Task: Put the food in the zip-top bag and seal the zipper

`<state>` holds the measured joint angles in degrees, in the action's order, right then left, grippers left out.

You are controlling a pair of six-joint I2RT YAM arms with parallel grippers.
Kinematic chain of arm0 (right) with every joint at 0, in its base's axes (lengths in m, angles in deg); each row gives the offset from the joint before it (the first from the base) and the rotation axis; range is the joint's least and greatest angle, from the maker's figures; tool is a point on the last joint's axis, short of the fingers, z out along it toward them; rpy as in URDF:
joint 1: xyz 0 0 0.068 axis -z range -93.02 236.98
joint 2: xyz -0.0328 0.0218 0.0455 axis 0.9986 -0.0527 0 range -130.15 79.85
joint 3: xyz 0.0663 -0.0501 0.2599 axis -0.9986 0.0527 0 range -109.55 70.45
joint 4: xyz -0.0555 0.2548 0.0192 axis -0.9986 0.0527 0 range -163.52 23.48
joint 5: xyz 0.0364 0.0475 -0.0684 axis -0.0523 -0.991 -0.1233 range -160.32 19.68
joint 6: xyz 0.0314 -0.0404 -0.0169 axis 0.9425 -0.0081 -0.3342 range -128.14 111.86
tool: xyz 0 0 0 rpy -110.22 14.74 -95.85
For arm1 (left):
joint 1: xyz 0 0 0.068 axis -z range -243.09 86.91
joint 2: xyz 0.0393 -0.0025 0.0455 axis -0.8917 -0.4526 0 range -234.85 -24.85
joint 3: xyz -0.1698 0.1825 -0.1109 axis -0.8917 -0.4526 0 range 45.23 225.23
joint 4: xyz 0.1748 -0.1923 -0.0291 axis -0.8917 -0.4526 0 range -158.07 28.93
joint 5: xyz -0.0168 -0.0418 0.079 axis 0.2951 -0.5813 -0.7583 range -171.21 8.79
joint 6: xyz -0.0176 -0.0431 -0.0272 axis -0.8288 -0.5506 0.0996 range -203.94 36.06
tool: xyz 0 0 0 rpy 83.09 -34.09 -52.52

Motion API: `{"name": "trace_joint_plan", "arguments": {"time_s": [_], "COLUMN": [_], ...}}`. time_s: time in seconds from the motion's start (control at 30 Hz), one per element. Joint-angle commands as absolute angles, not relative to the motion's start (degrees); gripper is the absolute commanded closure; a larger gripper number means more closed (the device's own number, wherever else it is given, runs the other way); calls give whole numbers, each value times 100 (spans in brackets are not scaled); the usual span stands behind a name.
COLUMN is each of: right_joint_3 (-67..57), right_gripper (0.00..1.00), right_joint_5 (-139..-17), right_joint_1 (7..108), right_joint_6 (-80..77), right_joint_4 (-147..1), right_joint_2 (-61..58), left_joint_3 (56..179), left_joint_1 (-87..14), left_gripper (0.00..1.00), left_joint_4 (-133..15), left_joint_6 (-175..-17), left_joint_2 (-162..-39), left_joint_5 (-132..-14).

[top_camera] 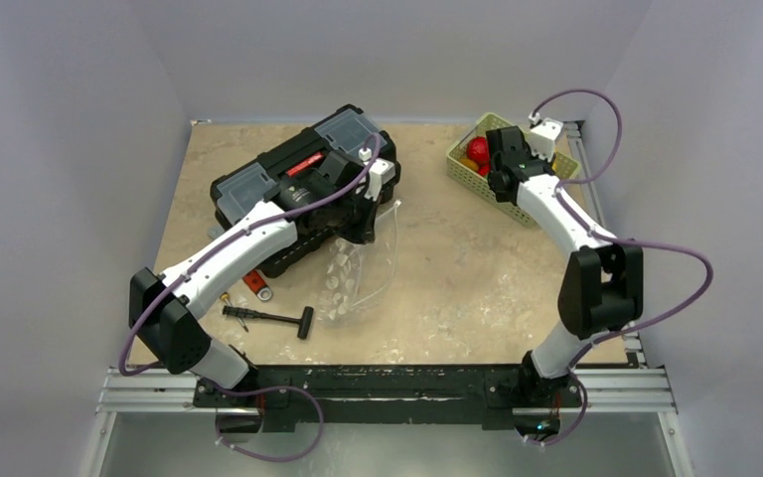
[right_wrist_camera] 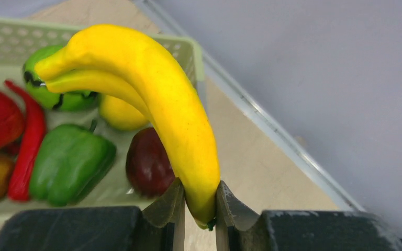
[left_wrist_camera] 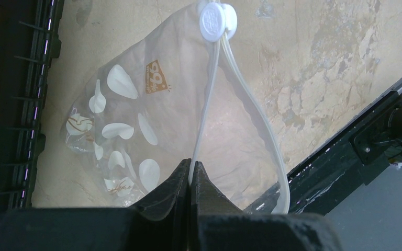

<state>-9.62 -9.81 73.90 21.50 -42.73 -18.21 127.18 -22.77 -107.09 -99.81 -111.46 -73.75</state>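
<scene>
From here I see a table [top_camera: 477,298] whose top has a beige, marbled stone look, mottled with paler patches. Plain pale grey walls close it in on three sides: a back wall [top_camera: 397,50], a left wall [top_camera: 50,149] and a right wall [top_camera: 725,119]. An aluminium rail [top_camera: 407,402] runs along the near edge, and a pale side rail [right_wrist_camera: 280,132] follows the right edge. The light is soft and even, the shadows faint.

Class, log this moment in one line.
left gripper: shut on zip-top bag | right gripper: shut on banana over basket | food bagged: none visible
</scene>
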Motion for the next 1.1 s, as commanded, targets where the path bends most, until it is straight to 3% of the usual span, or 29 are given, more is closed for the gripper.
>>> {"name": "trace_joint_plan", "arguments": {"time_s": [0.0, 0.17, 0.3, 0.67, 0.77, 1.07], "right_joint_3": [-239, 813, 929, 273, -236, -1504], "right_gripper": [100, 100, 100, 100, 100, 100], "right_joint_5": [-3287, -5920, -6435, -4675, -4265, -1497], "right_joint_1": [7341, 7259, 6679, 4609, 3875, 1669], "right_joint_6": [2219, 1484, 1270, 2042, 2119, 3038], "right_joint_4": [-4710, -5532, -5008, -2595, -2077, 273], "right_joint_2": [-679, 774, 1421, 1937, 1747, 486], "left_joint_3": [12962, 13046, 13054, 12916, 12908, 12936], "left_joint_1": [-2266, -2281, -2336, -3000, -2996, -3004], "left_gripper": [100, 100, 100, 100, 100, 100], "left_joint_4": [-10708, -10795, -10772, -10587, -10585, -10646], "left_joint_6": [-9984, -9966, -9992, -10168, -10186, -10152], "left_joint_2": [-11182, -11314, -11324, -11082, -11162, -11224], "left_joint_5": [-7384, -7258, -7069, -6682, -6697, -6859]}}
